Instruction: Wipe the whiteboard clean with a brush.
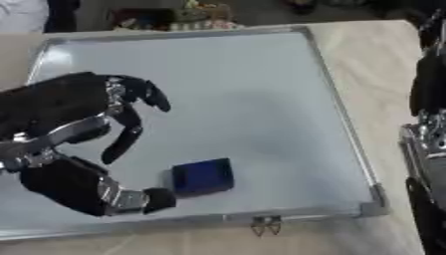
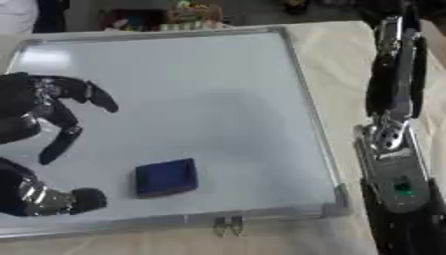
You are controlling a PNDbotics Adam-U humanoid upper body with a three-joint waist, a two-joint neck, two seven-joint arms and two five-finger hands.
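Now the left hand (image 1: pixel 74 144), fingers released, hovers above and left of the blue brush (image 1: pixel 202 176) near the whiteboard's (image 1: pixel 261 89) near edge. Best pinch its sides squarely. Right hand's (image 2: pixel 392 89) fingers: cannot tell.

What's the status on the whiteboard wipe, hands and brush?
Left hand open beside blue brush, not gripping. Right hand idle off the board's right edge. Brush lies flat on whiteboard. Nothing blocking.

Left hand (image 1: pixel 74 144) hovers over the whiteboard (image 1: pixel 244 99), fingers spread; its thumb tip is above and left of the blue brush (image 1: pixel 203 176).
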